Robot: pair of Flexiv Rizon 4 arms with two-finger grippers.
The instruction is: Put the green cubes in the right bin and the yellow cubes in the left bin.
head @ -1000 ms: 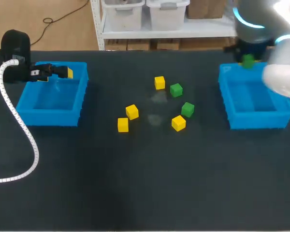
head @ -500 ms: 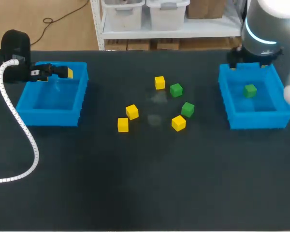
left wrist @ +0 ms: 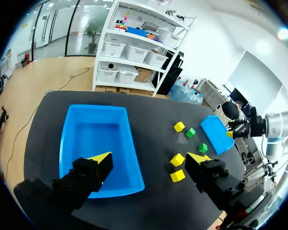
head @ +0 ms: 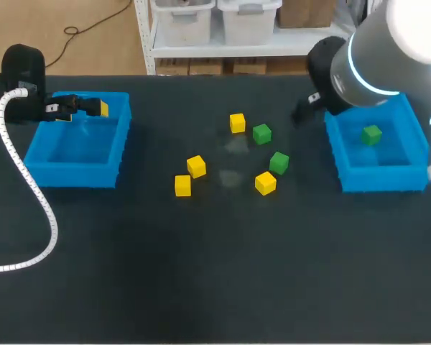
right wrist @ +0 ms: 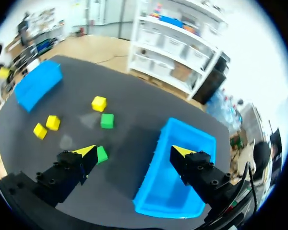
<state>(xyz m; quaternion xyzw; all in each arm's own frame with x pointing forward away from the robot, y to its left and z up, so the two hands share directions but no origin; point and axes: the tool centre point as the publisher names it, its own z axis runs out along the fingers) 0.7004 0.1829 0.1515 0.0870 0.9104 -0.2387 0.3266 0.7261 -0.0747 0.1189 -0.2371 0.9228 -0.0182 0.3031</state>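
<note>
Fingers wide, empty: left gripper point(left wrist: 150, 157), right gripper point(right wrist: 133, 151) | green cube point(head: 261, 134) likely light, rigid | pinch opposite flat faces

My head camera looks down on the whole surface point(head: 215, 273) from above and behind. My 2 wrist cameras hang high over it; all 3 share the loose cubes point(head: 266, 182).

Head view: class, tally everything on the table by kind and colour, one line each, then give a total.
Small yellow cubes: 4
Small green cubes: 3
Blue open-topped bins: 2
Total: 9
</note>
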